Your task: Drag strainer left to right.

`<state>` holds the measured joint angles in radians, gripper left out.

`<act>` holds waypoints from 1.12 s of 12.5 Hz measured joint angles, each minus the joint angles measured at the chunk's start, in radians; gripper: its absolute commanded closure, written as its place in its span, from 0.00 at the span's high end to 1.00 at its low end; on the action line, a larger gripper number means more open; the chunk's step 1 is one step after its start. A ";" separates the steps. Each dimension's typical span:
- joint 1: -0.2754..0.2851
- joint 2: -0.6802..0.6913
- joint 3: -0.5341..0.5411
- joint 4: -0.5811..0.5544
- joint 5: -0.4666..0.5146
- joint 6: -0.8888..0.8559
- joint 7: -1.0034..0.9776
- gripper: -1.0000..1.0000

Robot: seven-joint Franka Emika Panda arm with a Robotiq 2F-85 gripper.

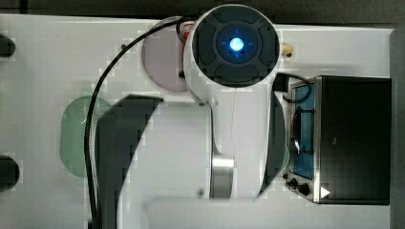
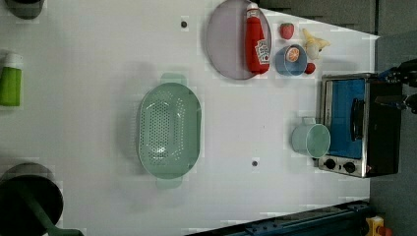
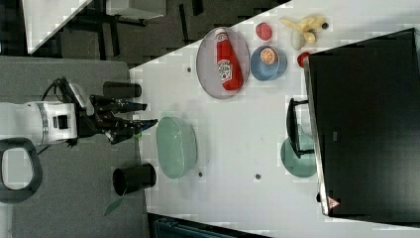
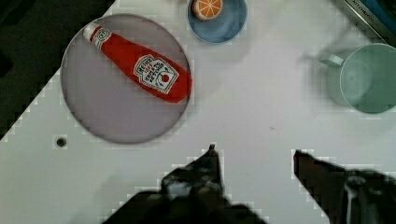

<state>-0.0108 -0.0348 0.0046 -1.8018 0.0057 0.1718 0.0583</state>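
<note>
Standing apart and holding nothing, gripper (image 4: 254, 154) fingers framing bare white table (image 4: 261, 112) in the wrist view. Hanging beyond the table's edge in the right view, gripper (image 3: 141, 121) tips pointing toward the strainer (image 3: 176, 147) and stopping just short of its rim, not touching.

Lying nearest ahead in the wrist view, a greyish-pink plate (image 4: 107, 107) carrying a red ketchup bottle (image 4: 140, 65) on its side; beside it a blue bowl (image 4: 219, 23) holding an orange slice (image 4: 208, 8); off to the other side a pale green mug (image 4: 366, 77), mouth turned toward the camera.

Sitting mid-table in the left view, the strainer (image 2: 169, 130), holes showing, tab handles at both ends. Standing well apart from it toward the left view's right, the mug (image 2: 311, 139) just beside a toaster oven (image 2: 356, 125), with the plate (image 2: 228, 42), bottle (image 2: 256, 39), bowl (image 2: 290, 60), a strawberry (image 2: 286, 30) and a banana (image 2: 314, 44) clustered toward the left view's top.

Spreading bare between strainer and mug in the left view, open white tabletop. Crowding the left view's left edge, a green bottle (image 2: 11, 78) and two dark round containers.
</note>
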 measured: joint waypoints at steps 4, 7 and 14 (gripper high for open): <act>0.000 -0.442 -0.015 -0.298 -0.060 -0.264 -0.004 1.00; -0.023 -0.636 -0.012 -0.241 -0.034 -0.238 -0.014 1.00; -0.004 -0.321 0.347 -0.241 -0.012 0.024 0.132 1.00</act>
<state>-0.0151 -0.3562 0.3511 -2.0430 -0.0059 0.1960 0.1907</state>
